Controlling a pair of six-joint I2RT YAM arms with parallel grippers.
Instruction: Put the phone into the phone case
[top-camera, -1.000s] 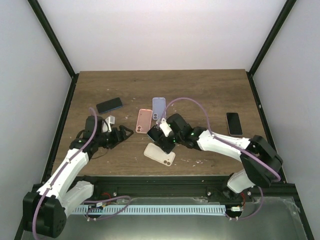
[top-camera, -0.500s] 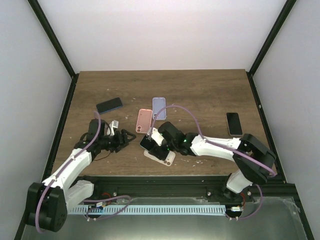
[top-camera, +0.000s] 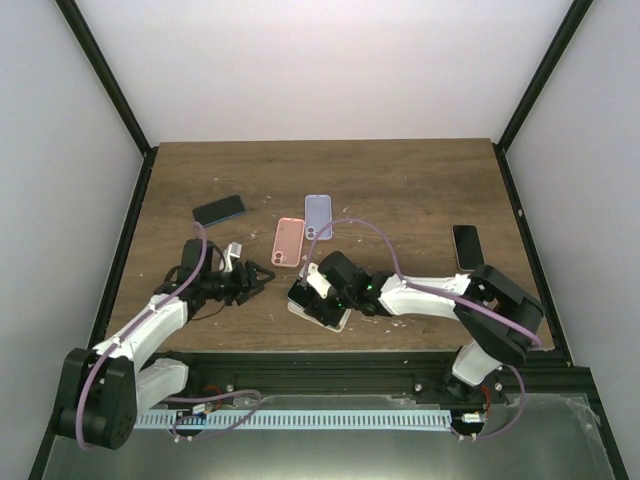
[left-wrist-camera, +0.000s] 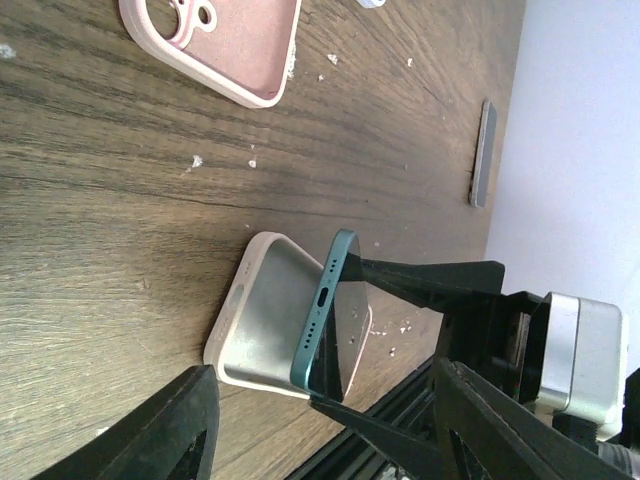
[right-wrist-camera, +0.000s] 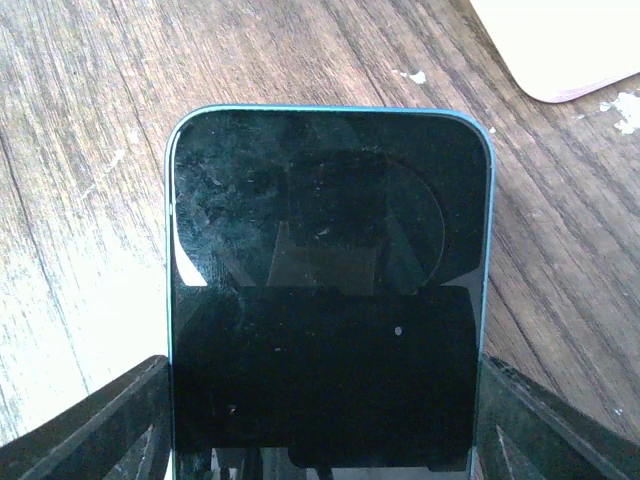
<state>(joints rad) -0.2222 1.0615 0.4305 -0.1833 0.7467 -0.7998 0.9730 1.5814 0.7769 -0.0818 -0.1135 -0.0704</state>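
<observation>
My right gripper (top-camera: 308, 290) is shut on the teal-edged phone (top-camera: 305, 293) and holds it tilted over the cream phone case (top-camera: 328, 315) near the table's front edge. In the left wrist view the phone (left-wrist-camera: 322, 322) is tilted with the charging port facing the camera, its lower edge at the cream case (left-wrist-camera: 262, 318). In the right wrist view the phone's black screen (right-wrist-camera: 325, 290) fills the space between my fingers. My left gripper (top-camera: 257, 275) is open and empty, just left of the phone and pointing at it.
A pink case (top-camera: 288, 242) and a lilac case (top-camera: 318, 215) lie behind the phone. A dark phone (top-camera: 218, 210) lies at the back left and a black phone (top-camera: 467, 248) at the right. The pink case (left-wrist-camera: 220, 40) also shows in the left wrist view.
My right gripper has carried the phone toward the front edge, down over the cream case. My left gripper has moved right, closer to the phone.
</observation>
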